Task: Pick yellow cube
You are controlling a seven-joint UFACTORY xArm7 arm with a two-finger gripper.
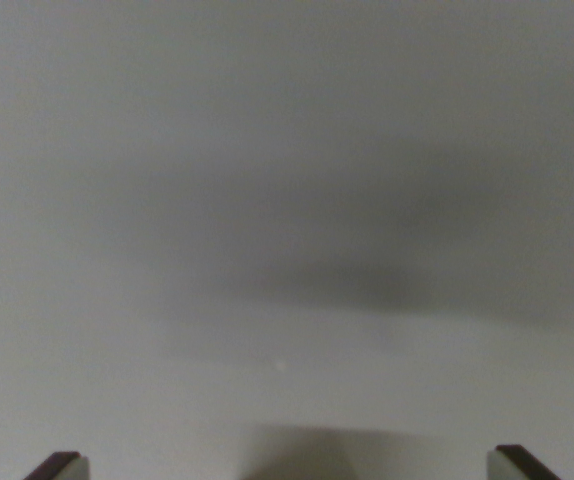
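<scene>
Wrist view only, blurry. You see two dark fingertips poking in at the bottom corners, one at the wrist view's left, one at the right, so the gripper is spread wide with nothing between the tips. Everything else is a plain grey-white surface with soft shadows on it. The yellow cube isn't in frame at all, so you can't call its position, which way it points or any long axis; a cube likely has none anyway. You're probably in the search or approach step. Get the cube into view first, centre it between the tips, keep them spread, then descend square to two opposite faces.
</scene>
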